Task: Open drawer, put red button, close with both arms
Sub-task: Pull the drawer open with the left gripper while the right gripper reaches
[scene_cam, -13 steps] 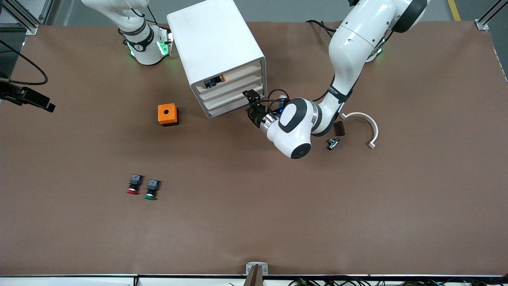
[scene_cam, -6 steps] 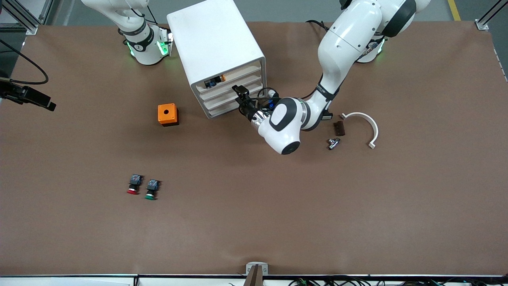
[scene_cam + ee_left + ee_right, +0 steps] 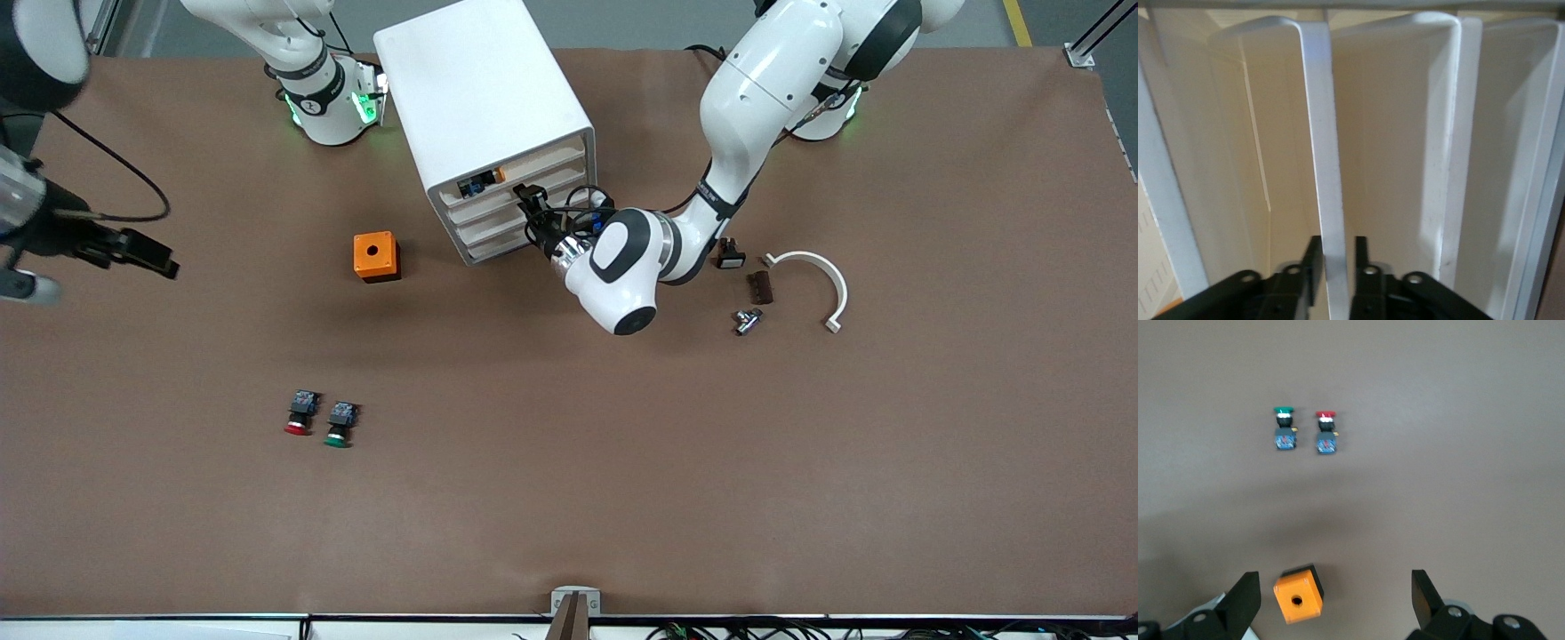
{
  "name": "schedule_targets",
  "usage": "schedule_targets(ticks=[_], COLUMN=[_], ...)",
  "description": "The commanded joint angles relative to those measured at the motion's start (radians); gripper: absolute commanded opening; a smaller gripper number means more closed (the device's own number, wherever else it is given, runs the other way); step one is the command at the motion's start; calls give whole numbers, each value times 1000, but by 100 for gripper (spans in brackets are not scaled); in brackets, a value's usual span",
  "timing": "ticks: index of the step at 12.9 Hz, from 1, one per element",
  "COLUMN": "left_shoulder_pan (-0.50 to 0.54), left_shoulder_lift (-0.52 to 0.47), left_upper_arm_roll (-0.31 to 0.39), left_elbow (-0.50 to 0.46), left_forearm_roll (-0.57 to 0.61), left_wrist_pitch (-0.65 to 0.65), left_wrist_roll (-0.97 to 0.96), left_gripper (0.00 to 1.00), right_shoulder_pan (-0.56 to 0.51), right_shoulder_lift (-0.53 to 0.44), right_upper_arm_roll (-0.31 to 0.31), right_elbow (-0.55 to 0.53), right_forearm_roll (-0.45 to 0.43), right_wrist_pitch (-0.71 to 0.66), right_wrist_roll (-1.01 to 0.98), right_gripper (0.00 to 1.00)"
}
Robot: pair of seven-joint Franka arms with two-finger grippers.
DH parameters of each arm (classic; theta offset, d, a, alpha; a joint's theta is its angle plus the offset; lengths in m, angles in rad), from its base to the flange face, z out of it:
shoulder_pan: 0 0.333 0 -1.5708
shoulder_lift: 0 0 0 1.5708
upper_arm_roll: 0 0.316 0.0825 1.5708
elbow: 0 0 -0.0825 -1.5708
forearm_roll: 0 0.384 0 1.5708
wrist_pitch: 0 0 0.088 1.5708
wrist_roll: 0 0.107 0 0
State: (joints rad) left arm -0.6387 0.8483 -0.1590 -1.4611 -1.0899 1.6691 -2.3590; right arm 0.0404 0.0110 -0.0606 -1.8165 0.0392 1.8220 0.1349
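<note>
Closing on the drawer (image 3: 1327,153) front lip, the left gripper (image 3: 1337,257) has its fingers on either side of it; right gripper (image 3: 1333,593) hangs spread wide over the orange box (image 3: 1299,594); red button (image 3: 300,415) sits beside its green twin (image 3: 339,425), mid-table toward the right arm's end.

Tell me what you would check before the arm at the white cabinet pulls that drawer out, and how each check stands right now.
1. Left gripper closed on the front lip of the drawer: not yet, still closing; a finger sits on each side of the lip.
2. It is the second-highest drawer: cannot tell for sure; the gripper sits at about that height.
3. Table in front of the cabinet free for the drawer to slide out: ok.
4. Red button in reach and free: ok, it lies on the table beside the green button.
5. Right gripper ready: ok, open, above the orange box.
</note>
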Motion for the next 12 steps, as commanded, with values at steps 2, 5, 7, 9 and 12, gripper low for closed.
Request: schedule_targets(ticks=[2,5,7,9,12], left_shoulder_pan=[17,109,163,203,232], left_shoulder_lift=[6,11,15,21,21], left_upper_arm_roll=[18,21,21,21,22], left_elbow=[22,51,77,82,94], left_forearm_roll=[-10,24,25,24,24], left_wrist_pitch=[-19,-40,-37,-31,-11], left_wrist_roll=[-36,1,72,153,182], left_gripper=[1,4,5,5,13], right_shoulder_pan=[16,10,10,19,45], right_shoulder_lift=[154,329,417,473,532], right_upper_arm_roll=[-2,-2,-2,-2,-1], right_elbow=[-78,-78,-78,-78,-76], right_forearm_roll=[24,70,82,102,155], right_wrist_pitch=[238,416,476,532,614], right_wrist_roll=[9,15,17,17,15], right_gripper=[100,100,100,99,99])
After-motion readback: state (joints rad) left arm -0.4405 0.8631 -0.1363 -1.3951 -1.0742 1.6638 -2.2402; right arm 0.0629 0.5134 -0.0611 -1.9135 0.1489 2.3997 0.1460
